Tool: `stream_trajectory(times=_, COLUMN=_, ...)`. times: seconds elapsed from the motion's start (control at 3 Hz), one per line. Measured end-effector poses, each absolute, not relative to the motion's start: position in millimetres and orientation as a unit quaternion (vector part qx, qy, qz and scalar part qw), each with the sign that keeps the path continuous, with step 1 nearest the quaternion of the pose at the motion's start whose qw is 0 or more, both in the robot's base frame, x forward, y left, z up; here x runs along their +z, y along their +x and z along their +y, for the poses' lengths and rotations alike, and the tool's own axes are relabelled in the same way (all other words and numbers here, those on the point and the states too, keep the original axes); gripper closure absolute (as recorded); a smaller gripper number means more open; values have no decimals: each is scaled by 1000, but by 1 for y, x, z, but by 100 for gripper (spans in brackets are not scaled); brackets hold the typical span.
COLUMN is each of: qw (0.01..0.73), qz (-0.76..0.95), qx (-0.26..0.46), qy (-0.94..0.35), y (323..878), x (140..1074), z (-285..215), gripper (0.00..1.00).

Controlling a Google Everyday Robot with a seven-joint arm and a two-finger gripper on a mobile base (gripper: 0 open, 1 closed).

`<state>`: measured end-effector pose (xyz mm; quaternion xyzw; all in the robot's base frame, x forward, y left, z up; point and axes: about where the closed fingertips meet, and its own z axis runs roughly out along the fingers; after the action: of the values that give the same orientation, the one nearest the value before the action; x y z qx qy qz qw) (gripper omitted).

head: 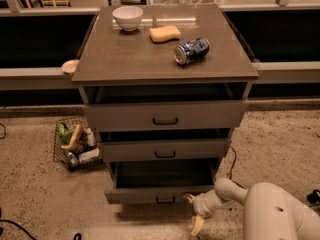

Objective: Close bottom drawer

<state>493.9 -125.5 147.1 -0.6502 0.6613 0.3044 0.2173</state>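
You have three drawers (165, 149) open, the bottom drawer (140, 195) farthest. Your one gripper (193, 212) sits by its right front corner, jaws wide.

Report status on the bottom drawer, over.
Hand open, low by right end of bottom drawer front. Drawer pulled out, not yet closed. Wire basket off to the left, apart from it.

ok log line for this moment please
bottom drawer: pulled out, not yet closed | claw: open, low at the drawer front's right end, contact unclear | next: likely push in
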Motion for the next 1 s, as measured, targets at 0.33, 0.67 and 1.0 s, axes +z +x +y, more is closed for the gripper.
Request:
stream_trajectory(times=0.33, qw=245, qz=655, qx=275, qy=-659, y=530, x=139, z=-134, gripper=16)
stream_trajectory(times=0.67, qw=288, qz=664, qx=223, qy=-653, y=575, x=139, z=-150, gripper=48)
stream_trajectory(times=1.0, qw=315, qz=671, qx=193, qy=-643, y=599, x=142, z=-161, gripper=72)
